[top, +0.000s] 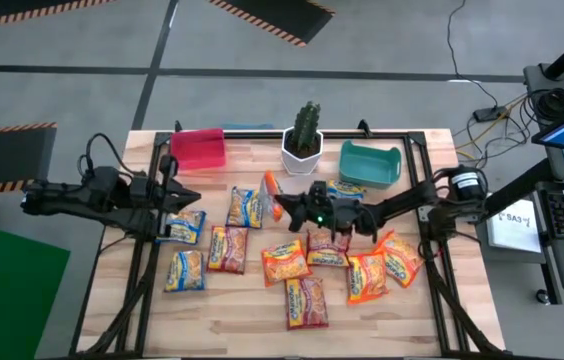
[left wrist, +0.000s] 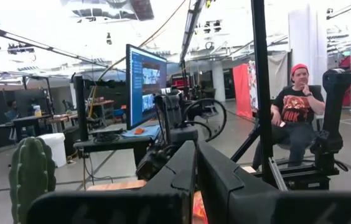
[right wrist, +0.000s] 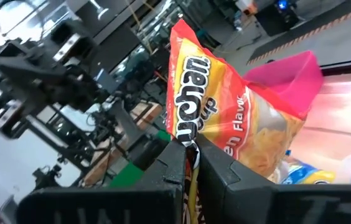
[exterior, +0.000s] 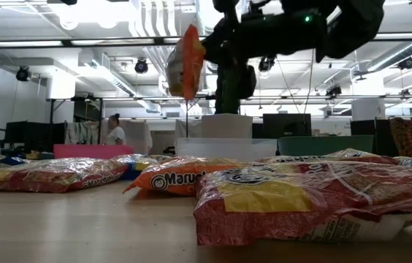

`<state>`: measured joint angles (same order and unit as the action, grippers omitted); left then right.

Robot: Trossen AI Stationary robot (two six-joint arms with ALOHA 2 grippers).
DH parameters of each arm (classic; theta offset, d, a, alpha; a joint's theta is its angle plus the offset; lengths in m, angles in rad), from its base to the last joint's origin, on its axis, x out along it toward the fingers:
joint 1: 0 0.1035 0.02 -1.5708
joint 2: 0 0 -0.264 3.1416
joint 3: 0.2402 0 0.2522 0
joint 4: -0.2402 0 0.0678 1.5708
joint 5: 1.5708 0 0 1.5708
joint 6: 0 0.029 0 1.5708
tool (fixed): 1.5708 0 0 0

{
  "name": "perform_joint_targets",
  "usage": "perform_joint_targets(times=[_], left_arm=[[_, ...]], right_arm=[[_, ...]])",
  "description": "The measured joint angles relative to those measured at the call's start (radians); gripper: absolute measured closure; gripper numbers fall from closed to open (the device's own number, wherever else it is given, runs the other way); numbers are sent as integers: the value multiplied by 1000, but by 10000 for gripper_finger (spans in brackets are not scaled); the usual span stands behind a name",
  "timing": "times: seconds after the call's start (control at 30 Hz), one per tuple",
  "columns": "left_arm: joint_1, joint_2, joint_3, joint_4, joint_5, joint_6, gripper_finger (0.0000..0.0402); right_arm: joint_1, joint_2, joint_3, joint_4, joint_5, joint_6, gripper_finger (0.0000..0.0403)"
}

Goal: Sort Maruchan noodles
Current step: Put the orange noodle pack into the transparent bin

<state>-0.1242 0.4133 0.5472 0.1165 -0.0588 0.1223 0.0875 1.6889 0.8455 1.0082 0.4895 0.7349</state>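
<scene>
Several Maruchan noodles packets (top: 284, 260) in yellow-blue, orange and red-orange lie flat across the middle of the wooden table (top: 242, 320). My right gripper (top: 284, 205) reaches in from the table's right and is shut on one orange packet (right wrist: 225, 106), held above the others between the cactus pot and the packets. That packet also shows in the low view as the raised packet (exterior: 185, 62). My left gripper (top: 184, 197) is shut on nothing at the table's left, above a yellow-blue packet (top: 184, 226). My right gripper pinches the orange packet between its two fingers at one edge (right wrist: 191, 148). The fingers come roughly level from the table's right. The packet stands on edge beyond the fingertips, lifted clear of the table and the other packets.
A red bin (top: 198, 148) stands at the far left and a teal bin (top: 370, 163) at the far right. A cactus in a white pot (top: 303, 140) stands between them. A black frame rail (top: 432, 270) borders the table. A person (left wrist: 297, 106) sits beyond the table.
</scene>
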Motion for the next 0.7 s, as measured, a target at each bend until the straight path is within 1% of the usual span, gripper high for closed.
perform_joint_targets(times=[0.23, 0.57, 0.7], left_arm=[[0, -1, 0, -13, 0, 24, 401], [0, -1, 0, -41, -3, 53, 401], [1, -1, 0, -100, -49, 73, 401]], right_arm=[[-41, 21, 0, 1, 0, 26, 391], [-56, 23, 0, -7, 8, 31, 391], [-58, 28, 1, -12, 9, 40, 391]])
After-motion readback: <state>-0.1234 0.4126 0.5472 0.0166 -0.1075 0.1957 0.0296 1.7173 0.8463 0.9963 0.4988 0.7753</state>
